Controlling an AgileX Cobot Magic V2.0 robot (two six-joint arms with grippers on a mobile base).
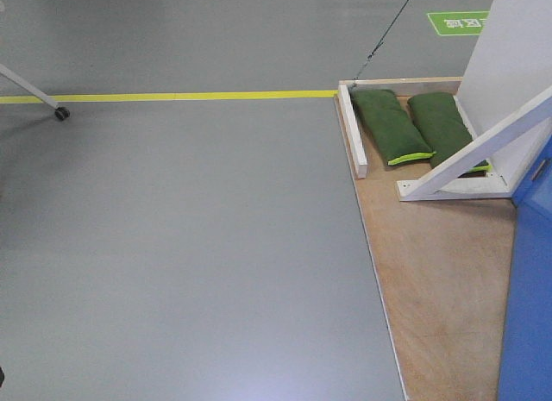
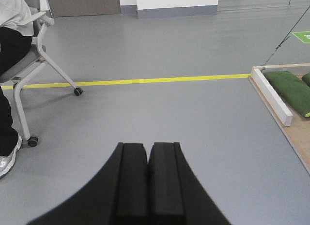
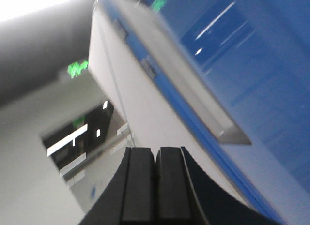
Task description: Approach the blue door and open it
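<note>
The blue door [image 1: 530,297] shows as a glossy blue panel at the right edge of the front view, standing on a plywood base [image 1: 440,280]. In the right wrist view the blue door [image 3: 252,75] fills the upper right, tilted and blurred, with a grey metal piece [image 3: 213,113] on it. My right gripper [image 3: 155,155] is shut with nothing in it, pointing up beside the door's edge. My left gripper [image 2: 148,147] is shut and empty, aimed over the grey floor.
A white panel [image 1: 509,65] with slanted white braces [image 1: 483,147] stands on the plywood base, with two green sandbags [image 1: 392,125] behind a white rail [image 1: 352,129]. Yellow floor tape [image 1: 172,97] crosses the floor. A seated person's wheeled chair [image 2: 29,65] is far left.
</note>
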